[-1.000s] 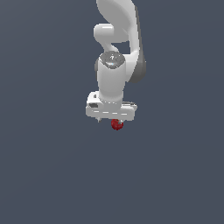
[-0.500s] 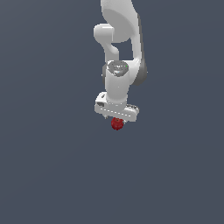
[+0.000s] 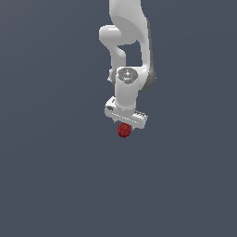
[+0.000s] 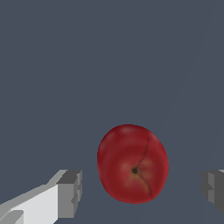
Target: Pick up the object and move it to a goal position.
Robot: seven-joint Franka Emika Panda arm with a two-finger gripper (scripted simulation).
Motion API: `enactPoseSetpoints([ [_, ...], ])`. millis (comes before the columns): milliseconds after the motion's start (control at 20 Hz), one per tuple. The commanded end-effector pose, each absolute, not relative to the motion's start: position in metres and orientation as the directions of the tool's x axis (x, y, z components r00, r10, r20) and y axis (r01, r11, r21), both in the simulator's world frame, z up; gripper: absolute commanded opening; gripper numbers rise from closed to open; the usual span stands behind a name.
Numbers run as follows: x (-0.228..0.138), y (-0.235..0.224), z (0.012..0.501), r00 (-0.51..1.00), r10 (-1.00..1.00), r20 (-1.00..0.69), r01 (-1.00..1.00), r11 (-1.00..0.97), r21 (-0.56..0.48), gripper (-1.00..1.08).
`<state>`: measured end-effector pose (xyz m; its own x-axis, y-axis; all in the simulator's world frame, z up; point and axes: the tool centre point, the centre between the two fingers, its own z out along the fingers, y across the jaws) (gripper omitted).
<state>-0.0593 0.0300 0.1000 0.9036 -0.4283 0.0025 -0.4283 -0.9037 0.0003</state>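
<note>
We note gripper [image 3: 125, 124] has descended and rotated; fingers [image 4: 70, 194] spread wide, flanking apple [image 4: 132, 163] untouched. We judge grasp imminent.

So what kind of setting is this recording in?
A simulated scene, apparently: flat, featureless grey all around, with only a smooth white arm, its gripper and a glossy red apple-like ball between the open fingers.

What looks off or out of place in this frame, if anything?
Nothing looks damaged or spilled. The red apple-like ball sits between the end effector fingers with clear gaps on both sides, so it is not gripped. In the exterior view the end effector is tilted, its bar slanting down toward that view's right.
</note>
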Motion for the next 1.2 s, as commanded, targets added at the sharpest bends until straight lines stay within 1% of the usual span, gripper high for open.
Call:
enactPoseSetpoints([
  [0, -0.063, 0.031, 0.097, 0.896, -0.444, 0.001, -0.444, -0.896, 0.000, 1.00],
  [350, -0.064, 0.032, 0.094, 0.895, -0.446, 0.000, -0.446, -0.895, 0.000, 1.00],
  [850, -0.065, 0.032, 0.053, 0.893, -0.450, 0.000, -0.450, -0.893, 0.000, 1.00],
  [1100, -0.065, 0.032, 0.046, 0.893, -0.450, 0.000, -0.450, -0.893, 0.000, 1.00],
  [1150, -0.065, 0.032, 0.046, 0.893, -0.450, 0.000, -0.450, -0.893, 0.000, -1.00],
])
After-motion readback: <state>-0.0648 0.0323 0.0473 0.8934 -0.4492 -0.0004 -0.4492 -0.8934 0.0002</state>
